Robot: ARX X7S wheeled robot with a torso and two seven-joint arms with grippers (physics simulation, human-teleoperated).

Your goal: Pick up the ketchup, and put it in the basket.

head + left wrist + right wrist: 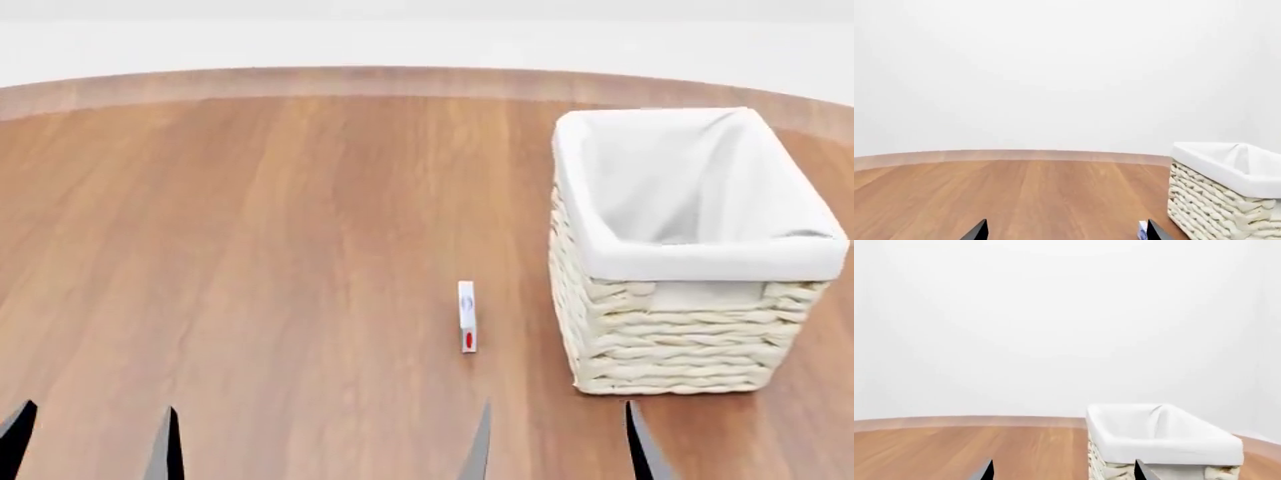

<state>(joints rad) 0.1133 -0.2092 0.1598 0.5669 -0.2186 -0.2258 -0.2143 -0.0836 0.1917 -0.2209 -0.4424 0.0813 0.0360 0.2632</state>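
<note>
The basket [694, 262] is cream woven wicker with a white cloth liner and stands on the right of the wooden table; nothing shows inside it. It also appears in the left wrist view [1217, 207] and the right wrist view [1167, 446]. The ketchup is on the table just left of the basket. My left gripper [91, 452] [1066, 233] is open at the near edge, left of centre, with nothing between its fingers. My right gripper [561, 450] [1065, 473] is open too, just in front of the basket's near left corner and holding nothing.
The ketchup, a small thin white object with a red mark at its near end [466, 316], lies on the wood just left of the basket; it shows white and blue beside my left gripper's finger [1142, 230]. The round table's far edge [400, 78] curves before a white wall.
</note>
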